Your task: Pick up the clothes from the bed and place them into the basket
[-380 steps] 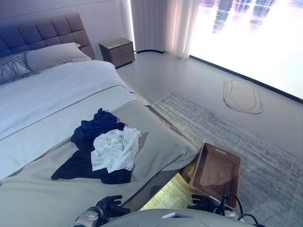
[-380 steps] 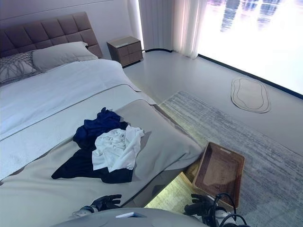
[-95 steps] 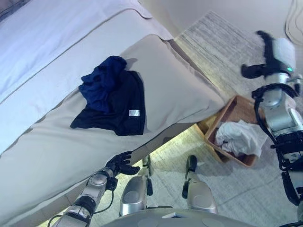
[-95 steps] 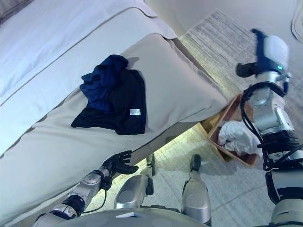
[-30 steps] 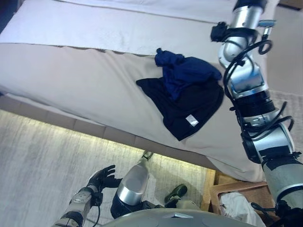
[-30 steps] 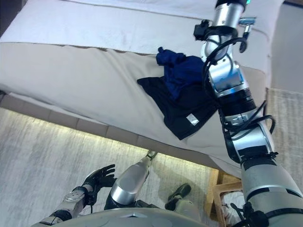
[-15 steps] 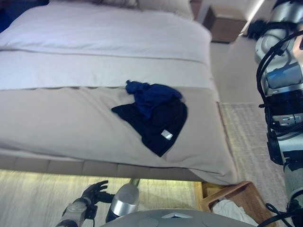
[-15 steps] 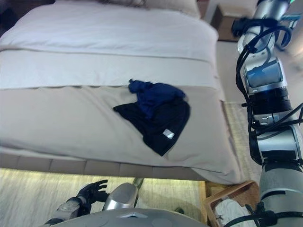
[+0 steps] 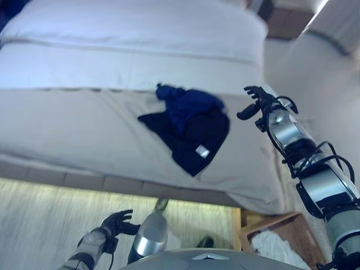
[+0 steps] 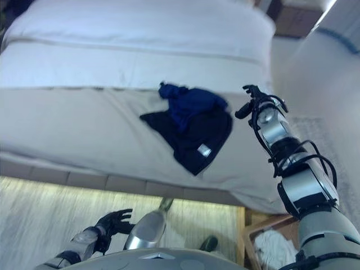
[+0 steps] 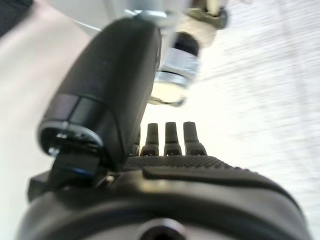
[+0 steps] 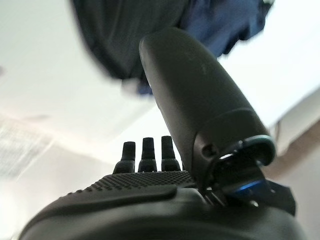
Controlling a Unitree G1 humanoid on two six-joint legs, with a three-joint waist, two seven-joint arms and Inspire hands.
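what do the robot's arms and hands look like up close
Both arms are built from silver-grey metal segments with black bands at the joints and black cables looping along them. Each ends in a dark robot hand: the right robot hand and the left robot hand are black with slim fingers, and the wrist views show a textured black palm and a thick, smooth, dark thumb.

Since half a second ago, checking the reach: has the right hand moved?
Yes. The right hand has moved to the bed's right edge, close beside the dark clothes, open, not touching.
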